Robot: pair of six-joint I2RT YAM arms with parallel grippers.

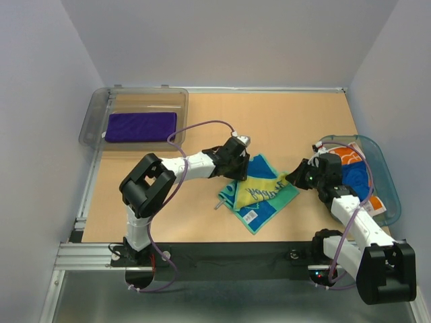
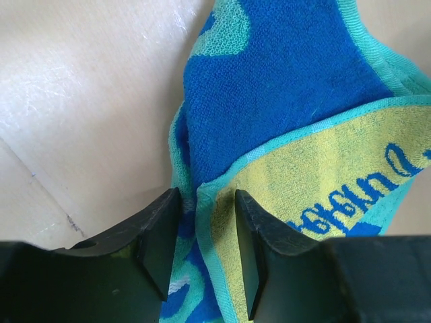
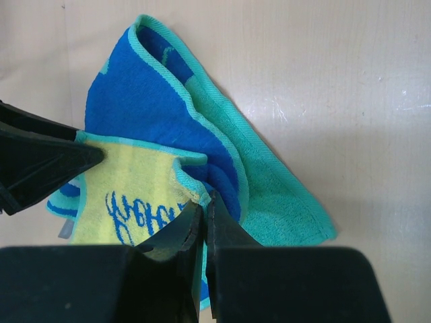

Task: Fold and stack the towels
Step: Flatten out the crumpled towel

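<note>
Right gripper (image 3: 204, 202), closest to the lens, has its black jaws pinched almost together on the border of the mint green towel with blue squiggles and a yellow lettered underside (image 1: 259, 200), at that towel's right corner. Left gripper (image 2: 205, 196) stands at the towel's far left corner, jaws narrow, with the edge of the turned-over yellow flap lying loose between them. That towel lies partly folded on the pale wooden table (image 1: 283, 121). Well to its left and further back, a folded purple towel (image 1: 140, 126) sits in a clear grey plastic bin (image 1: 94, 114). Just to its right, a teal translucent oval basket (image 1: 392, 195) holds a royal blue towel (image 1: 353, 176) and a white towel with orange prints (image 1: 375, 204).
</note>
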